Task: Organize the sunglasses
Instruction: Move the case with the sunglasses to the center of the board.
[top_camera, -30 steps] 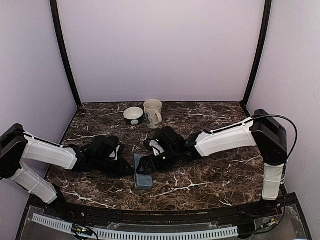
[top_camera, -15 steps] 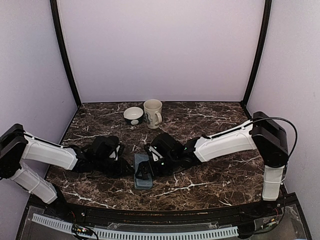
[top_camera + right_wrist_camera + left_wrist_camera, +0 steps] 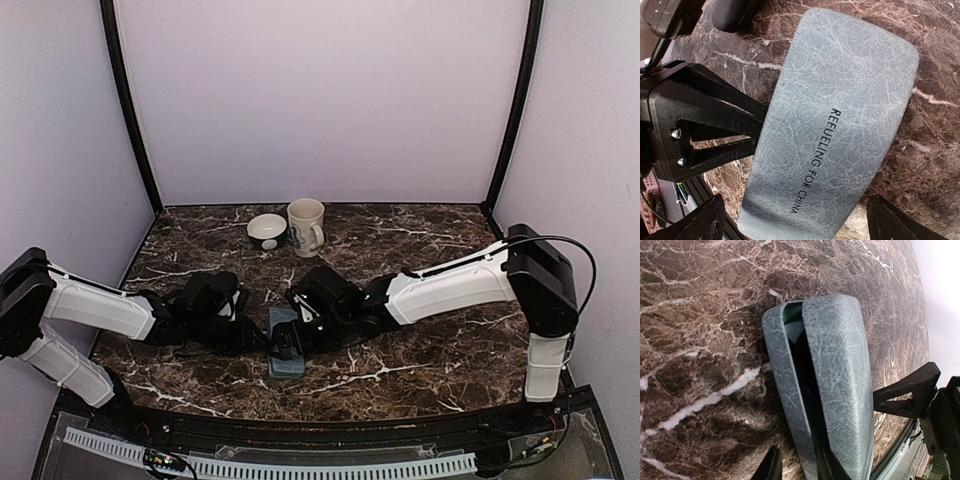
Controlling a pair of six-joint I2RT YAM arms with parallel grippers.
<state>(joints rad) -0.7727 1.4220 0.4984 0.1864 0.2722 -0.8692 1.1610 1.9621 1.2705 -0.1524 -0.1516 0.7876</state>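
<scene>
A grey-blue hard case (image 3: 285, 358) lies near the table's front, its lid (image 3: 837, 375) a little ajar over a dark gap. My left gripper (image 3: 801, 467) is part open around the case's lower long wall: one finger (image 3: 771, 467) is outside it and the other is in the gap. My right gripper (image 3: 802, 222) hangs open over the printed lid (image 3: 840, 120). Its fingertips (image 3: 900, 220) stand on either side of the case, apart from it. The left gripper's black finger (image 3: 705, 130) shows at the case's side. The sunglasses are hidden.
A cream mug (image 3: 306, 226) and a small dark bowl (image 3: 267, 231) stand at the back of the marble table (image 3: 430, 350). A dark rounded part of my left gripper lies just beyond the case's far end. The table's front edge (image 3: 330, 415) runs close in front of the case.
My right gripper has moved slightly over the case, with its jaws spread a little wider. The left arm and the case have stayed put.
</scene>
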